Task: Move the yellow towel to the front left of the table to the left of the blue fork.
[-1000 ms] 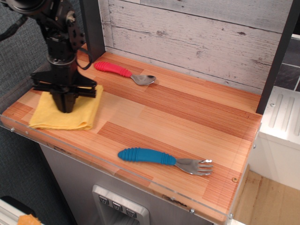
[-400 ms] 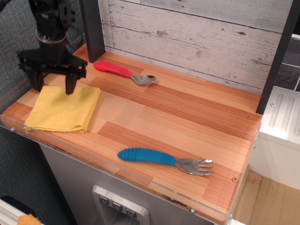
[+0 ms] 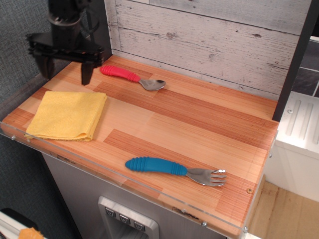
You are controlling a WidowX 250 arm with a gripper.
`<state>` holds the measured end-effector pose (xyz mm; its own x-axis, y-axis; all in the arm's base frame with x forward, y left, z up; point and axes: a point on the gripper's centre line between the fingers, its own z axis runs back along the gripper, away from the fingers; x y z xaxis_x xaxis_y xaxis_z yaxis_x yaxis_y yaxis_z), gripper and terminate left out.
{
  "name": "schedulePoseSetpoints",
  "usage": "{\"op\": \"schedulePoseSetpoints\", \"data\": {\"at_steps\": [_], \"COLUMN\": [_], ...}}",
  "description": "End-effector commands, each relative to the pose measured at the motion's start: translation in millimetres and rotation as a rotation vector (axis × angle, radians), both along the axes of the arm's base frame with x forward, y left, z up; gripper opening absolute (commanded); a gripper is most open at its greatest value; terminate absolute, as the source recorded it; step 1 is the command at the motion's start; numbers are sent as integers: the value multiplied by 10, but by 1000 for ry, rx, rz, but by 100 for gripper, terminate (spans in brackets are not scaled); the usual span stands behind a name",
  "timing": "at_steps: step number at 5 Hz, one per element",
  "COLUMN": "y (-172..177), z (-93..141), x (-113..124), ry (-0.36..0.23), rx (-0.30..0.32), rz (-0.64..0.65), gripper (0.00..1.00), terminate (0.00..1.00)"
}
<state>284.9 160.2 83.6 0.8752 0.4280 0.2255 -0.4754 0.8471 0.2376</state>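
The yellow towel lies flat and folded at the front left corner of the table, left of the blue fork. The fork lies near the front edge, its blue handle pointing left and its metal tines right. My gripper hangs above the table behind the towel, raised clear of it. Its two dark fingers are spread wide and hold nothing.
A red-handled metal spoon lies at the back, just right of the gripper. A whitewashed plank wall closes the back. Dark posts stand at the back left and right. A clear plastic rim runs along the front edge.
The gripper was down on the towel with fingers together; it opened, let the towel go, and rose up and back. The towel flattened out and stays at the front left.
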Motion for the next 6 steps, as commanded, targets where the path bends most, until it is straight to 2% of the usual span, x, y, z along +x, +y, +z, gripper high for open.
{"op": "schedulePoseSetpoints", "data": {"at_steps": [1, 2, 3, 5, 6], "y": [-220, -317, -422, -644, -776], "z": [413, 606, 694, 783, 798], "x": [71, 12, -129, -594, -774], "ry": [-32, 26, 86, 120, 138], "rx": [-25, -100, -173, -278, -294], "rz": [-102, -174, -184, -104, -75], "gripper": [100, 100, 100, 100, 100], "terminate": [0, 0, 0, 0, 0]}}
